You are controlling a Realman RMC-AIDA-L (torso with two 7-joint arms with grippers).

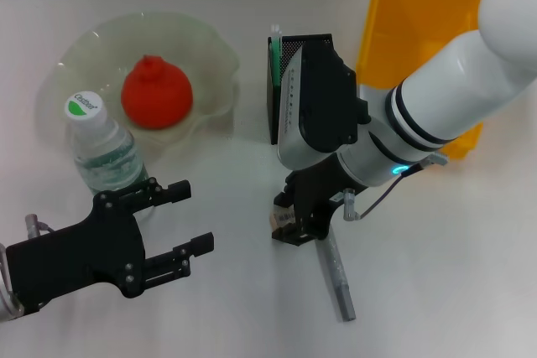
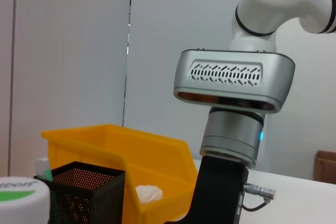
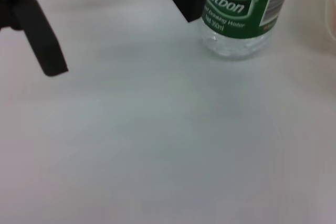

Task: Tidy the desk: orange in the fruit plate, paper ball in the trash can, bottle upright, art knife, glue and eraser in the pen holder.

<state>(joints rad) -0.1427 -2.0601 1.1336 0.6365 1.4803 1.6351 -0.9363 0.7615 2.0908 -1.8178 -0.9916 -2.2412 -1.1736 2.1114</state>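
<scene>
The orange (image 1: pixel 156 92) lies in the pale green fruit plate (image 1: pixel 210 48). In front of the plate the bottle (image 1: pixel 104 152) stands upright. My left gripper (image 1: pixel 189 217) hangs open just right of the bottle, holding nothing. The black mesh pen holder (image 1: pixel 312 46) has the mint-green art knife (image 1: pixel 274 39) standing in it. Just in front of the holder, low over the table, my right gripper (image 1: pixel 292 225) is closing on the small beige eraser (image 1: pixel 277 219). The grey glue (image 1: pixel 336 279) lies flat beside it. The paper ball (image 2: pixel 148 193) rests inside the yellow trash can (image 1: pixel 411 14).
My right arm (image 1: pixel 453 81) reaches in from the back right across the front of the trash can. A short grey cable (image 1: pixel 382 194) loops off its wrist. Bare white table lies between the two grippers and along the front edge.
</scene>
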